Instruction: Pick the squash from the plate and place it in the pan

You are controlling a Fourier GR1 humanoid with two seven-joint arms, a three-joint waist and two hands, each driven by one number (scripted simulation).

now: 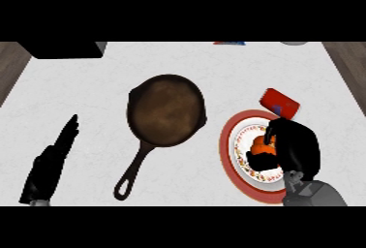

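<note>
Across most of the view runs a pale, faintly marbled counter (85, 87), flanked at the left edge (10, 63) and the right edge (350, 60) by strips of dark wood-toned surface. At the counter's far left corner sits a black, box-like object (63, 49). Along the far edge a small blue-and-red item (229, 43) and a grey rounded item (293, 42) are cut off, and I cannot tell what they are.

In the middle lies a dark pan (166, 109), brown inside, with its long handle (136, 169) pointing toward the near left. Just to its right, apart from it, is a red-rimmed patterned plate (226, 145). A red object (279, 102) sits at the plate's far edge.

The orange squash (262, 144) is over the plate's centre, with the right hand (297, 145) curled round it and hiding much of it. Whether it rests on the plate cannot be told. The left hand (46, 169) rests near the lower left, fingers straight.
</note>
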